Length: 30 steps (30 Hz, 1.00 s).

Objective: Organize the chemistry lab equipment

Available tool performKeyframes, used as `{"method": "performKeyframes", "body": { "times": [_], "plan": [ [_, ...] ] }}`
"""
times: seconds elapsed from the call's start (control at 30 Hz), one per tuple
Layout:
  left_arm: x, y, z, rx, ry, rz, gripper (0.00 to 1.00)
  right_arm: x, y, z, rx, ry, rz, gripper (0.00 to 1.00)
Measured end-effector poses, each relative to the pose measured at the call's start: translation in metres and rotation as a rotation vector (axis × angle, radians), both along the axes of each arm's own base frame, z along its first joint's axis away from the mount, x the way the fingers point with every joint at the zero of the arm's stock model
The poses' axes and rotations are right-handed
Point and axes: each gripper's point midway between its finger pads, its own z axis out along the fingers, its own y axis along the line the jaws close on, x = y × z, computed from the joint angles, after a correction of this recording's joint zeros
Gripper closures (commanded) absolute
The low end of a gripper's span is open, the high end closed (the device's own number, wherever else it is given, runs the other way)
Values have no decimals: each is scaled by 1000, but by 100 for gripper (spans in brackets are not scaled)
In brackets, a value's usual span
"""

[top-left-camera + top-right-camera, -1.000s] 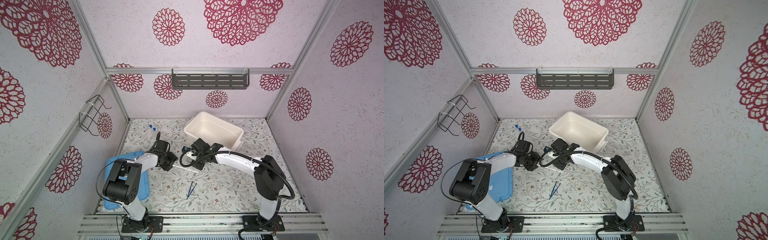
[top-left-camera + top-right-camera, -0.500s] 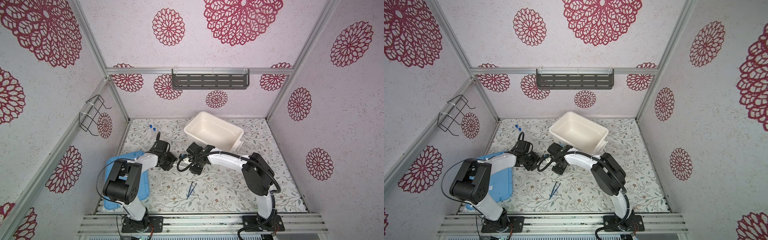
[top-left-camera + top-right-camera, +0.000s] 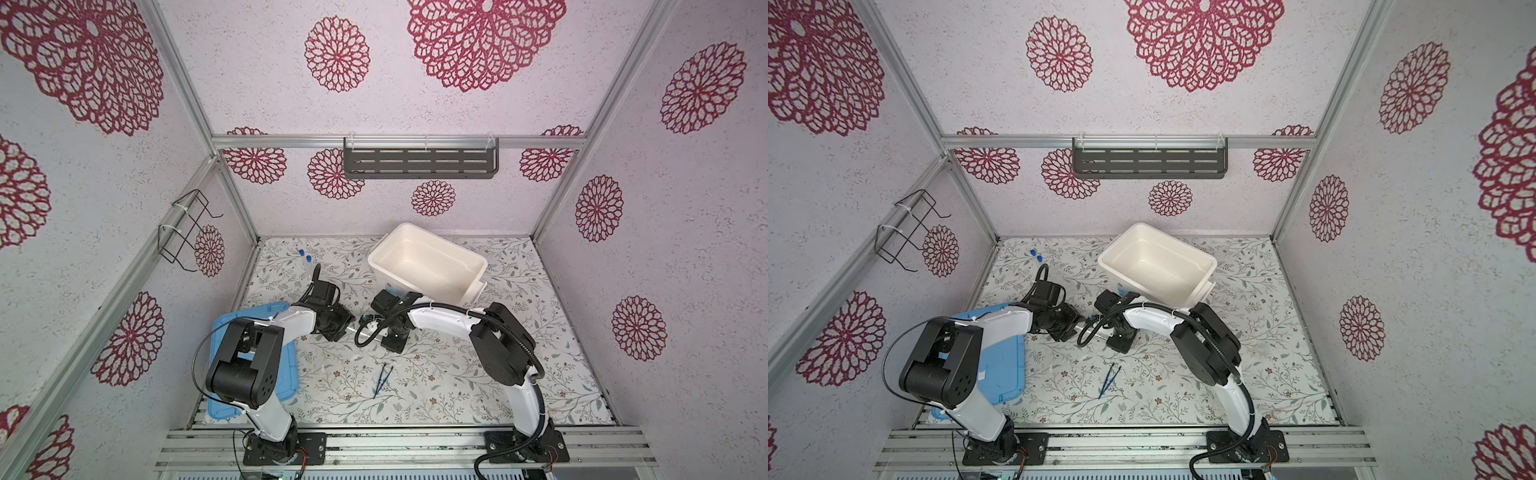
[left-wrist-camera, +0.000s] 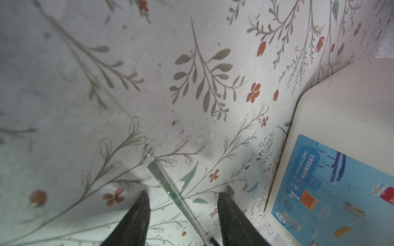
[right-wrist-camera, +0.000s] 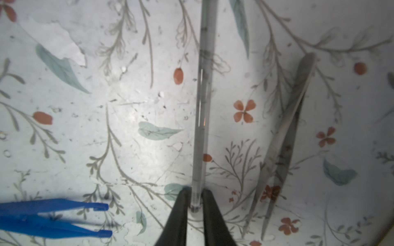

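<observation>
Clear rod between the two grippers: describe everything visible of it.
The clear rod is thin, straight and see-through, glass or plastic by its look, with a bright glint along it. One end is pinched between the fingers of the right gripper; its far stretch passes between the open fingers of the left gripper, which do not touch it. It runs low over the floral table, near metal tweezers; whether it rests there is unclear.

Tub [image 3: 428, 266] stands behind the rod [image 5: 202, 106]; tweezers [image 3: 380, 380] lie in front; lid [image 3: 289, 374] front left; tubes [image 3: 308, 259] back left.
</observation>
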Motion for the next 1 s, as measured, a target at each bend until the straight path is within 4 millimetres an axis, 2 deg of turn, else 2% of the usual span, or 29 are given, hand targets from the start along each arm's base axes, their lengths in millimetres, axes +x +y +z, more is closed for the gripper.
{"method": "performKeyframes", "body": {
  "times": [0.3,0.6,1.0],
  "plan": [
    [0,0,0,-1,0,0,44,5,-2,5,-45,-23,0,91],
    [0,-1,0,-4,0,-2,44,30,0,36,-66,-120,17,91],
    [8,-5,-1,-18,-6,-9,49,55,-27,35,-123,-150,2,92]
  ]
}}
